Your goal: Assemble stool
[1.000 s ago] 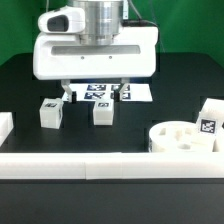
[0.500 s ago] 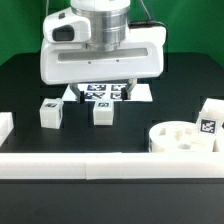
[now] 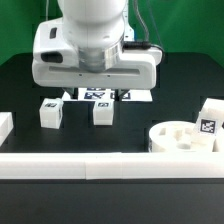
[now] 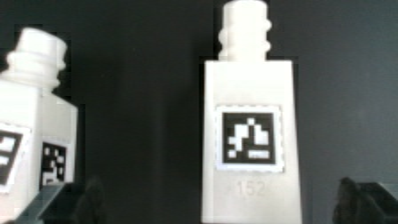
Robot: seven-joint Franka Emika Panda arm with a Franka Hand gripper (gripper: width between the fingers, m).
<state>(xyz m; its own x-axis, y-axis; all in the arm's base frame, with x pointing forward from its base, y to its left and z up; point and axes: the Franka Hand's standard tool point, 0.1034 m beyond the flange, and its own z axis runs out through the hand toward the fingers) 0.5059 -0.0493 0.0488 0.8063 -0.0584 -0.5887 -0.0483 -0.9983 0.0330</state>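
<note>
Two small white blocky stool legs lie on the black table, one (image 3: 50, 113) left of the other (image 3: 102, 112). A third leg (image 3: 209, 121) stands at the exterior view's right, beside the round ring-like seat (image 3: 178, 138). My gripper (image 3: 97, 86) hangs above and just behind the middle leg. In the wrist view that leg (image 4: 249, 130) lies between my open fingertips (image 4: 64, 204), with its peg pointing away and its tag facing the camera. The gripper (image 4: 217, 206) holds nothing. A second leg (image 4: 29, 100) lies beside it.
The marker board (image 3: 100, 96) lies on the table behind the two legs, partly hidden by the hand. A long white rail (image 3: 100, 166) runs along the front, and a white block (image 3: 5, 125) sits at the exterior view's left edge.
The hand has turned, and its fingers now show less below the body. The legs and seat have not moved.
</note>
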